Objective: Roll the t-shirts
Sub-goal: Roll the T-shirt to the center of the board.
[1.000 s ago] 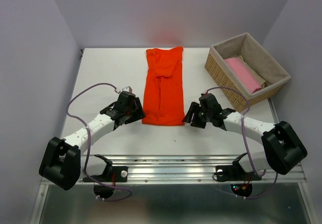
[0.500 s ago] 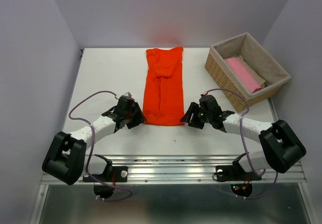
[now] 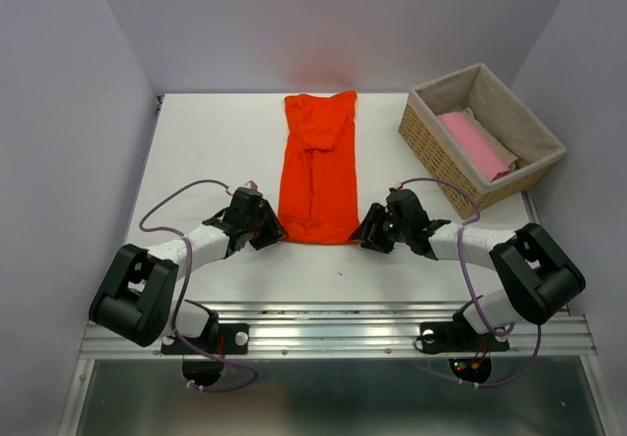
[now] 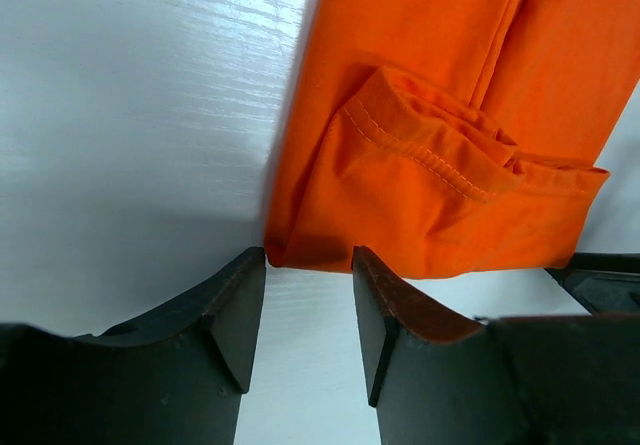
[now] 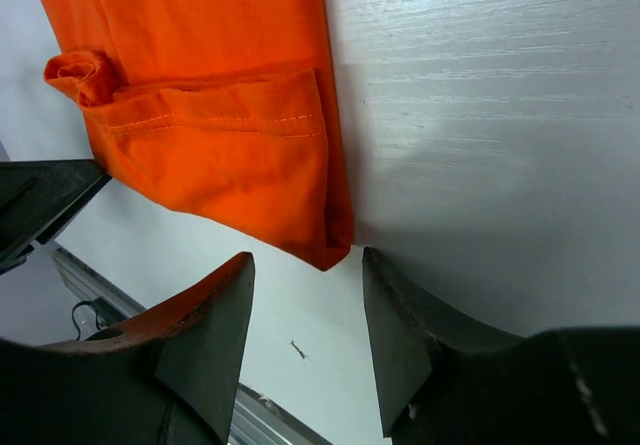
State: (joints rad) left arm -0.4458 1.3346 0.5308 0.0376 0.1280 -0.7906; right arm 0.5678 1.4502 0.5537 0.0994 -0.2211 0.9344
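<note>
A bright orange-red t-shirt (image 3: 319,167) lies folded into a long strip down the middle of the table, its near hem toward the arms. My left gripper (image 3: 269,230) sits low at the strip's near left corner (image 4: 285,250), jaws open, the corner just ahead of the fingertips and nothing between them. At the near right corner (image 5: 335,250) my right gripper (image 3: 364,232) stands open too, that corner just in front of the gap. A pale pink t-shirt (image 3: 473,145) and a beige one (image 3: 497,145) lie in the basket.
A wicker basket (image 3: 429,142) with a cloth liner stands at the back right. The table's near metal rail (image 3: 333,323) runs on the near side of both grippers. A small dark speck (image 5: 298,349) lies on the white table near the right fingers.
Both grippers have moved down nearer the table and settled at the orange-red strip's near corners, and their jaws have narrowed somewhat. The t-shirt has not moved.
</note>
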